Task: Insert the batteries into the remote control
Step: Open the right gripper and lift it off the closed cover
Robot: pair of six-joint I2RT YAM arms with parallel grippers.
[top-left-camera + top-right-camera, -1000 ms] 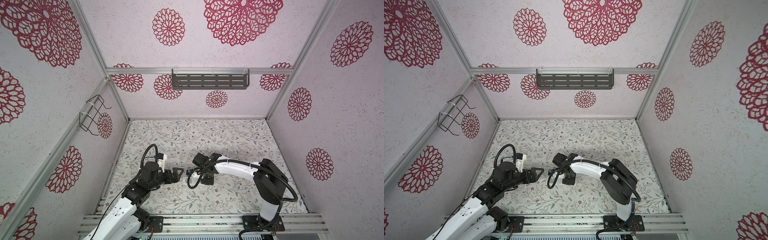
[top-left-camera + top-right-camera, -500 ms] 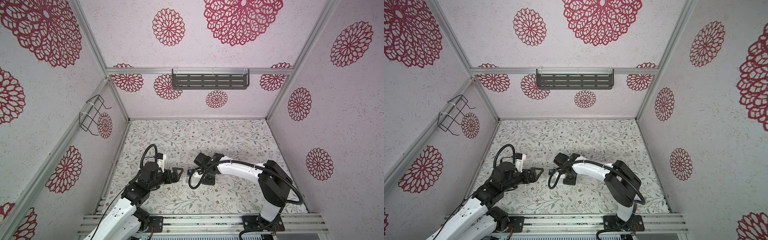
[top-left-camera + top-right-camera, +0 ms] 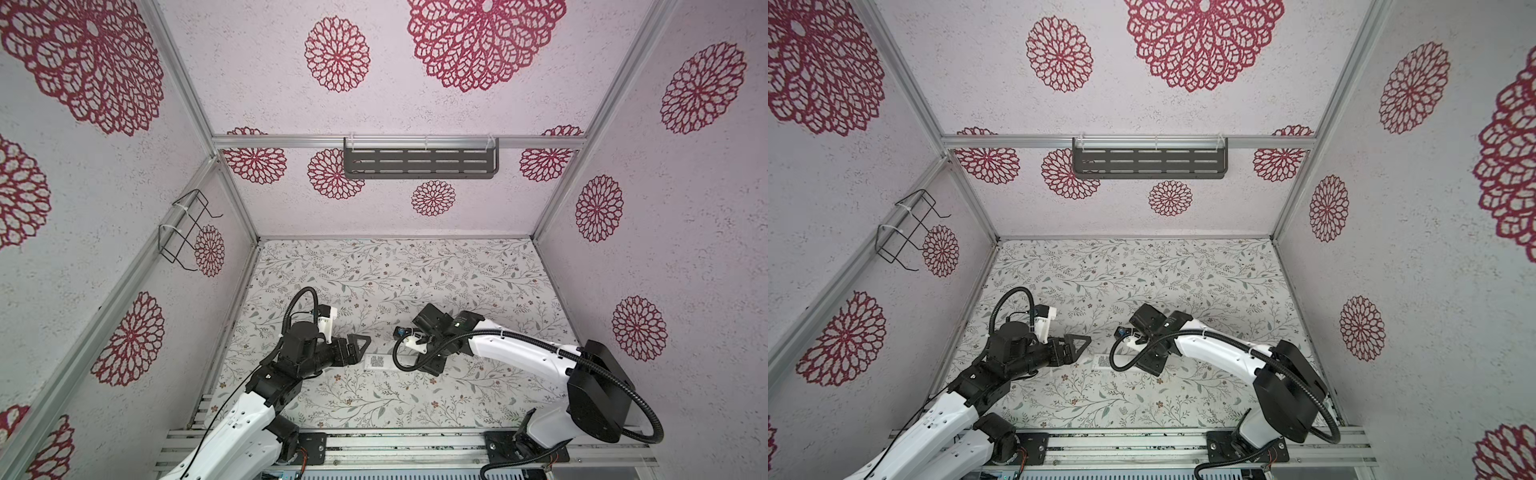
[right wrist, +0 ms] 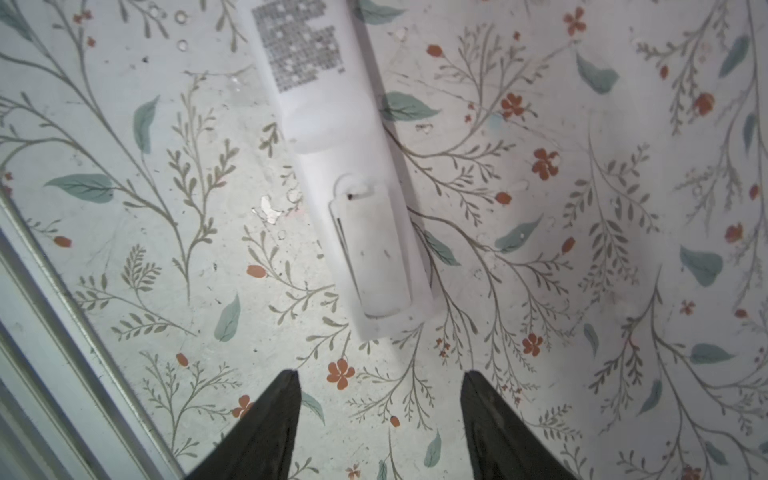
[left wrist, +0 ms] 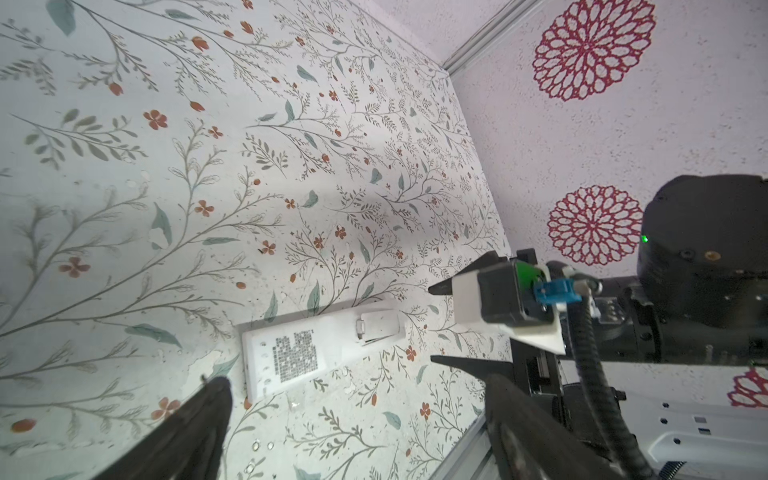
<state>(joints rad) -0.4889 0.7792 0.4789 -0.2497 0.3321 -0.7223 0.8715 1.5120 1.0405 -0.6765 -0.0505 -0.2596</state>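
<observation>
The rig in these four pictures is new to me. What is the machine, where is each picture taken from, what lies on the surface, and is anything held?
Two white robot arms stand at the near edge of a flower-patterned table inside a walled booth. Each arm ends in a two-fingered claw. Both top views come from one camera head overhead, looking down on the whole scene. Each wrist view comes from a camera on one arm, looking out past that arm's claw. One white remote control lies on the table, label side up, with the left claw near one end and the right claw near the other. The lid at one end looks in place. Both claws are open and hold nothing. No batteries show in any picture.
</observation>
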